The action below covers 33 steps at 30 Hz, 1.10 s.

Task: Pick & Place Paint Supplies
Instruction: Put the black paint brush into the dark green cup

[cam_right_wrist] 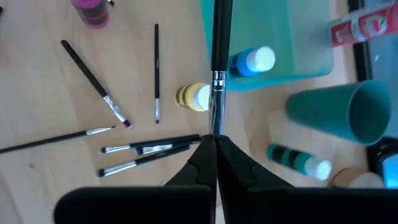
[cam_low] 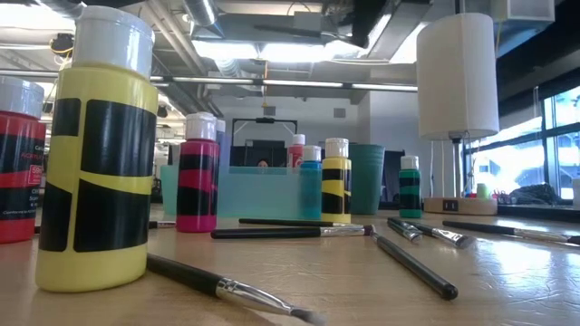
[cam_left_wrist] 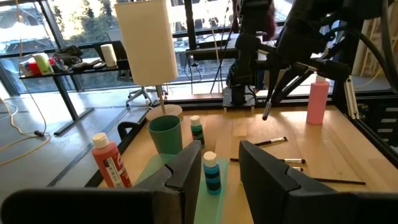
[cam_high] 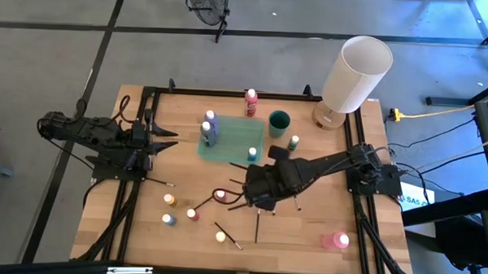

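My right gripper (cam_right_wrist: 214,142) hangs over the table's middle (cam_high: 257,186), shut on a thin dark-handled brush (cam_right_wrist: 219,43), which also shows in the left wrist view (cam_left_wrist: 273,99). Below it lie several more brushes (cam_right_wrist: 146,149) and a yellow bottle (cam_right_wrist: 193,96). A teal tray (cam_high: 227,144) holds a purple bottle (cam_high: 210,119) and two blue bottles (cam_high: 252,153). My left gripper (cam_left_wrist: 214,186) waits open at the table's left side (cam_high: 169,138), pointing toward the tray, nothing between its fingers. My right gripper pinches the brush between its two fingers at the silver ferrule (cam_right_wrist: 215,124); the bristle tip is hidden between them. The fingers slant down from above, and the brush runs on in line with them. It hangs below them, handle end (cam_left_wrist: 265,116) lowest, clear of the table.
A teal cup (cam_high: 279,122), a red bottle (cam_high: 251,101) and a green bottle (cam_high: 293,143) stand by the tray. A big white cylinder (cam_high: 356,72) is at the far right. Small bottles (cam_high: 169,199) stand near-left; a pink bottle (cam_high: 336,240) stands near-right.
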Each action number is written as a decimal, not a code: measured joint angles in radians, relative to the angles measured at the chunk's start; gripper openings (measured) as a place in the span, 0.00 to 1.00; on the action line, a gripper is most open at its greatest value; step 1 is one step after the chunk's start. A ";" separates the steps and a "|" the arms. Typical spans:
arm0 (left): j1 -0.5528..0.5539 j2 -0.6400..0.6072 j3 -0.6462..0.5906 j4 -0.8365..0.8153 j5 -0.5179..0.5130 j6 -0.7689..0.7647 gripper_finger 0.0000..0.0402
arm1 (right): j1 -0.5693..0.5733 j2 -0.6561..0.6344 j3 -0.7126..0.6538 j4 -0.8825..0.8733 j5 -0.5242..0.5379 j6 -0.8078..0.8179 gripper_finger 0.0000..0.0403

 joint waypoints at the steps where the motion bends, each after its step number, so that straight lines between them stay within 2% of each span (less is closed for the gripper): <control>1: 0.000 0.000 0.000 0.008 0.000 0.005 0.26 | -0.001 0.000 0.001 0.000 0.011 -0.016 0.00; 4: 0.000 0.010 0.000 0.062 0.036 0.048 0.26 | -0.004 0.000 0.002 0.000 0.060 -0.042 0.00; 10: 0.000 0.103 0.000 0.212 0.245 0.200 0.26 | -0.015 0.000 0.002 0.001 0.139 -0.050 0.00; 15: 0.000 0.219 0.000 0.347 0.262 0.254 0.26 | -0.015 0.000 0.002 0.004 0.201 -0.052 0.00; 17: 0.000 0.258 0.000 0.387 0.237 0.287 0.26 | -0.015 0.000 0.002 0.004 0.182 -0.052 0.00; 19: 0.000 0.293 0.000 0.428 0.168 0.338 0.26 | -0.017 0.000 0.002 0.007 0.160 -0.052 0.00; 24: 0.000 0.394 0.001 0.486 0.028 0.549 0.26 | -0.027 0.000 0.002 0.052 0.111 -0.048 0.00; 30: -0.003 0.509 0.000 0.517 -0.045 0.734 0.26 | -0.047 0.000 0.002 0.093 0.051 -0.029 0.00; 33: -0.029 0.553 0.000 0.586 -0.103 0.797 0.26 | -0.062 0.000 0.002 0.096 0.044 -0.004 0.00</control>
